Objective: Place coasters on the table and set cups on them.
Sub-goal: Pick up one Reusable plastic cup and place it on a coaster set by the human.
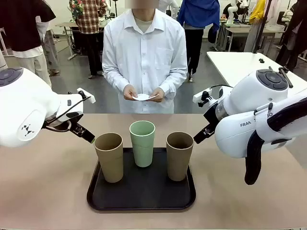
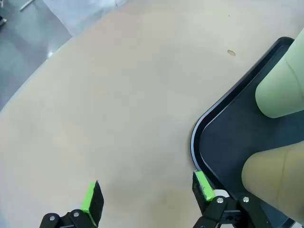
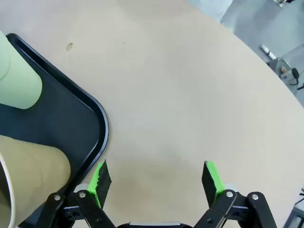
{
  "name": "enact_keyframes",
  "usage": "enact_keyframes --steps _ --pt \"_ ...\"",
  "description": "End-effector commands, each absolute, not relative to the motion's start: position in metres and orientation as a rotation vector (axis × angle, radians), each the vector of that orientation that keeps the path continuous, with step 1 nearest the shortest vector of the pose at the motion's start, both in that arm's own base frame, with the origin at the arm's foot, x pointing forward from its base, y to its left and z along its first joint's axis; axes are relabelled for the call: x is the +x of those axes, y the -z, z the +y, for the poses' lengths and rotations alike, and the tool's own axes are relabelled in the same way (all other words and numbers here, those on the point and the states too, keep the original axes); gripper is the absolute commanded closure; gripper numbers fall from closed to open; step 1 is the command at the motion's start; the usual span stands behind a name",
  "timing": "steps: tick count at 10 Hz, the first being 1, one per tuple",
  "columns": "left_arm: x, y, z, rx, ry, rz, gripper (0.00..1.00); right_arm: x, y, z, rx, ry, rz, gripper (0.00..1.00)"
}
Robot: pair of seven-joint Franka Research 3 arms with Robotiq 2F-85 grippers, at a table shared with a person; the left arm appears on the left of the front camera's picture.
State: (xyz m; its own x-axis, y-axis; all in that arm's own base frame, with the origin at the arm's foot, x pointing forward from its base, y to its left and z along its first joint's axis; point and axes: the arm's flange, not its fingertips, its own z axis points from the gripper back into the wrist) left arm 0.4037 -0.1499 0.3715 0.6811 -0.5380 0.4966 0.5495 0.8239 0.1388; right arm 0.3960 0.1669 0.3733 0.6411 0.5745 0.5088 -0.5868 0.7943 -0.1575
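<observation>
Front view: across the beige counter [image 1: 43, 191], a person [image 1: 144, 57] holds thin white lacy paper coasters [image 1: 142, 97]. Two tall tan tumbler cups [image 1: 109, 156] and one mint green cup [image 1: 142, 143] stand on a black rounded tray [image 1: 141, 203]. Wrist views: the left pincer [image 2: 147, 190] and right pincer [image 3: 156, 176] gape wide and empty, angled down at the tray's edges.

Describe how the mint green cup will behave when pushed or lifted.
The mint green cup is tall with a narrower base, so a high push would probably tip it rather than slide it. It looks empty, so likely light. Its matte wall should grip decently, though the taper might let it slip.
</observation>
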Motion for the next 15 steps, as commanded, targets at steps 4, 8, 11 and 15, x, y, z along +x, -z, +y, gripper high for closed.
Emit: enact_keyframes --steps 4,8,11,15 --pt "0.4036 -0.3716 -0.1499 -0.022 0.610 -0.550 0.00 0.3960 -0.3733 0.1669 0.023 -0.662 -0.572 0.00" --pt "0.4036 -0.3716 -0.1499 -0.022 0.610 -0.550 0.00 0.3960 -0.3733 0.1669 0.023 -0.662 -0.572 0.00" --pt "0.4036 -0.3716 -0.1499 -0.022 0.610 -0.550 0.00 0.3960 -0.3733 0.1669 0.023 -0.662 -0.572 0.00" --pt "0.4036 -0.3716 -0.1499 -0.022 0.610 -0.550 0.00 0.3960 -0.3733 0.1669 0.023 -0.662 -0.572 0.00"
